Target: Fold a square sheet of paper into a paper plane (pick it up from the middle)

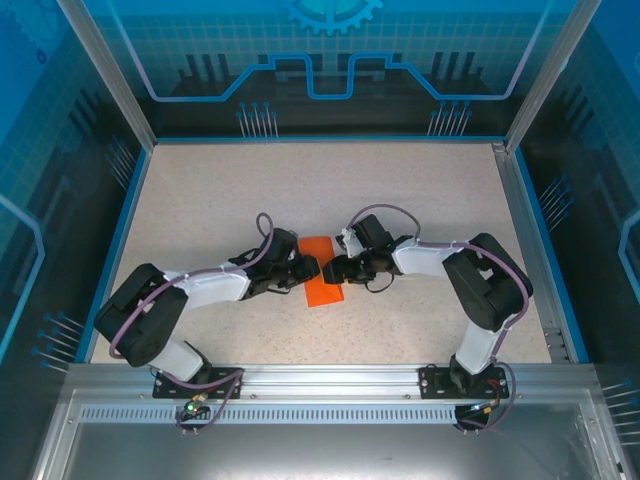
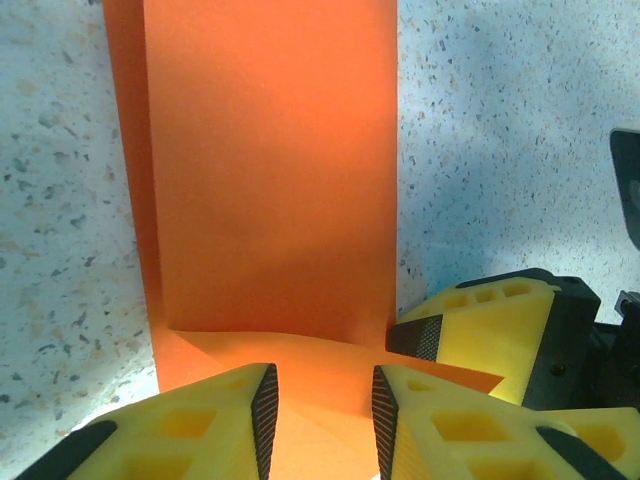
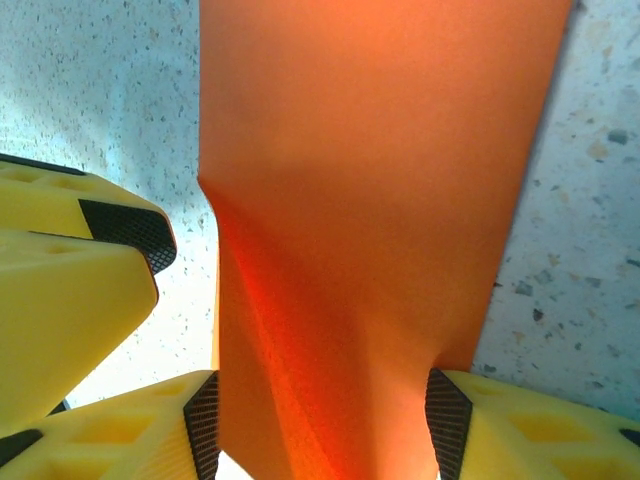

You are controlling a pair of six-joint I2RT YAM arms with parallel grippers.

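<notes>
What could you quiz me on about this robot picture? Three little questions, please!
1. Pick one: what colour is the paper? A green, B orange, C white.
2. True or false: the paper is already folded into a pointed plane.
3. Fill in: the paper lies on the speckled ____.

Key:
1. B.
2. False, it only has a flap folded near one end.
3. table.

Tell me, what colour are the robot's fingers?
Yellow fingers with black textured pads. They show best in the left wrist view.
</notes>
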